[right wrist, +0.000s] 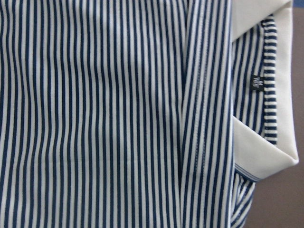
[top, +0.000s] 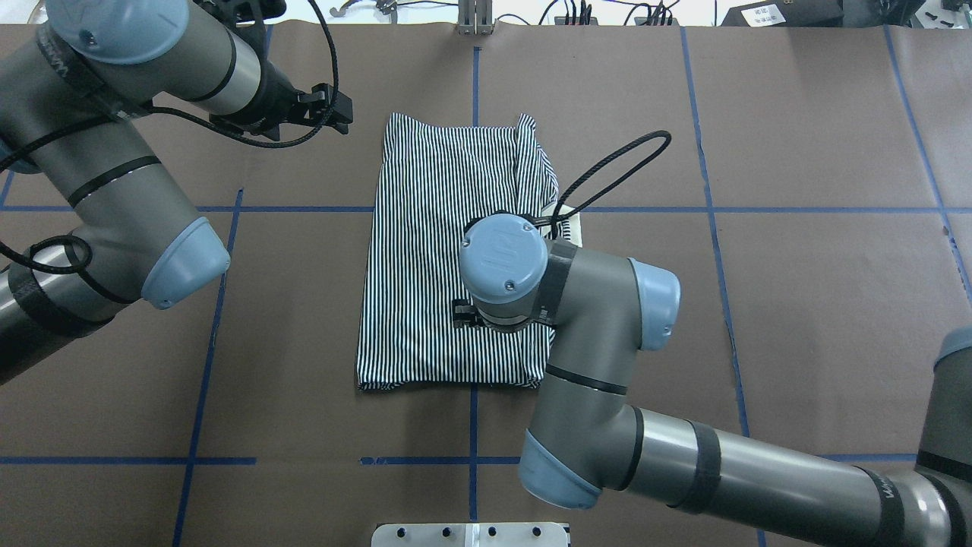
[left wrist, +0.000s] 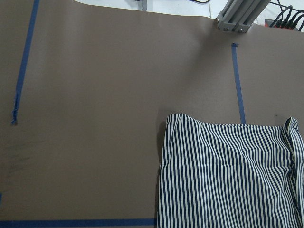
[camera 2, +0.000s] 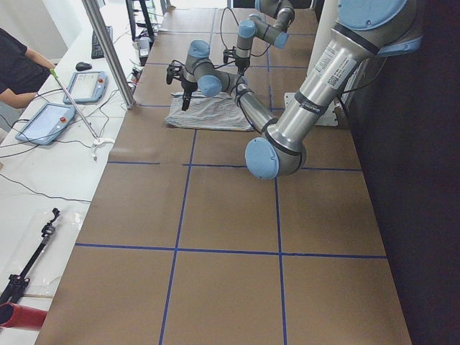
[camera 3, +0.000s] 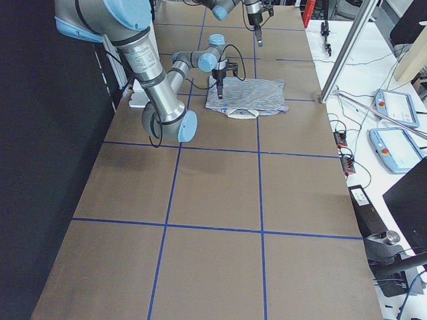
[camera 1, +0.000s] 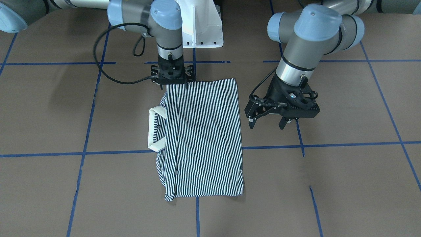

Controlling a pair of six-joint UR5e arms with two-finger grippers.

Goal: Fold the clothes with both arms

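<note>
So the short-sleeved polo shirt with thin navy-and-white stripes is lying flat in the middle of the front-facing frame. It's on the brown paper-covered worktop, which has a grid of blue tape lines. The shirt is folded into a tallish rectangle with the stripes running up and down the frame. Its plain white collar pokes out past the left edge about halfway up, and the lower left corner is a bit rumpled.

The black two-finger right gripper is on the grey tubular right arm with pale blue joint caps. It points straight down at the shirt's upper left corner, right at the top edge of the cloth. Its jaws look spread, tips down at the fabric, and no cloth is pinched. Its wrist camera sees only stripes, a stitched fold edge and the collar with a tiny dark label inside.

The black two-finger left gripper, on the matching grey left arm, hangs to the right of the shirt, clear of the cloth. Its jaws are wide apart and holding nothing. Its wrist view catches a shirt corner in the lower right of the frame.

The white pedestal base sits at top centre.
</note>
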